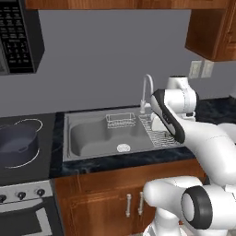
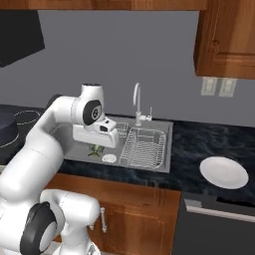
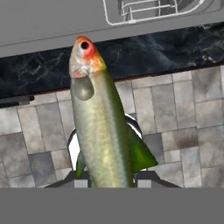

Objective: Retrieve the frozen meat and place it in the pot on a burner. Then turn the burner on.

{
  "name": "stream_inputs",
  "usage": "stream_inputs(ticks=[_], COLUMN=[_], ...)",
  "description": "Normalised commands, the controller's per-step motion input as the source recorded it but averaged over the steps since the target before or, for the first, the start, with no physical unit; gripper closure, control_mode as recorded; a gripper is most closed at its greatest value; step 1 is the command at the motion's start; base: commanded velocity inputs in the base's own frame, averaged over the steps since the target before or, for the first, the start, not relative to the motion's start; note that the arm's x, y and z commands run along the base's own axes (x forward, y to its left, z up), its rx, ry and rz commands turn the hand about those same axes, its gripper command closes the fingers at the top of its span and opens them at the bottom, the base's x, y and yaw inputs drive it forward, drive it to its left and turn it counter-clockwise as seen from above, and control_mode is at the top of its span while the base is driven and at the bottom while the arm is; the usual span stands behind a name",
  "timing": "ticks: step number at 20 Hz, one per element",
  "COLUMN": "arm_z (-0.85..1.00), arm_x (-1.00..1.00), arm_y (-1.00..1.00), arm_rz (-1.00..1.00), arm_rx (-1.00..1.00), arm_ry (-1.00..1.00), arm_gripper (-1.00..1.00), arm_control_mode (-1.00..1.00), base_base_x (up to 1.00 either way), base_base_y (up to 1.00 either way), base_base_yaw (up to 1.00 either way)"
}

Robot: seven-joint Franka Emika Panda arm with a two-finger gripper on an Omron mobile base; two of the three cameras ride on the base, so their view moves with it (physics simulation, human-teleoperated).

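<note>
The frozen meat (image 3: 98,127) is a greenish-yellow fish with an orange-red head. It stands up between my gripper's (image 3: 109,181) two finger tips, which are shut on its tail end. From the right base camera, the gripper (image 2: 95,146) hangs over the sink's front left part, and a green scrap of the frozen meat (image 2: 94,150) pokes out below the hand. The dark blue-grey pot (image 1: 18,143) sits on the cooktop at the far left, on a white burner ring (image 1: 33,121). A second burner ring (image 2: 26,117) lies left of the arm.
The steel sink (image 1: 92,133) has a curved faucet (image 1: 146,87) behind it and a wire dish rack (image 2: 144,147) in its right half. A white plate (image 2: 224,172) lies on the dark counter at right. Stove knobs (image 1: 20,195) line the range front. A microwave (image 1: 18,37) hangs above the cooktop.
</note>
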Motion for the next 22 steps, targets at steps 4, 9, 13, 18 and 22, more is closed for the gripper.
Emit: stream_inputs(ticks=[4,9,13,18,22], arm_z=[0.0,0.0,0.0,0.0,0.0], arm_x=[0.0,0.0,0.0,0.0,0.0], arm_y=[0.0,0.0,0.0,0.0,0.0], arm_rz=[0.0,0.0,0.0,0.0,0.0], arm_rx=[0.0,0.0,0.0,0.0,0.0], arm_ry=[0.0,0.0,0.0,0.0,0.0], arm_gripper=[1.0,1.0,1.0,1.0,1.0], arm_control_mode=[1.0,1.0,1.0,1.0,1.0], base_base_x=[0.0,0.0,0.0,0.0,0.0], base_base_y=[0.72,0.71,0.68,0.6,0.58], base_base_yaw=[0.0,0.0,0.0,-0.03,-0.04])
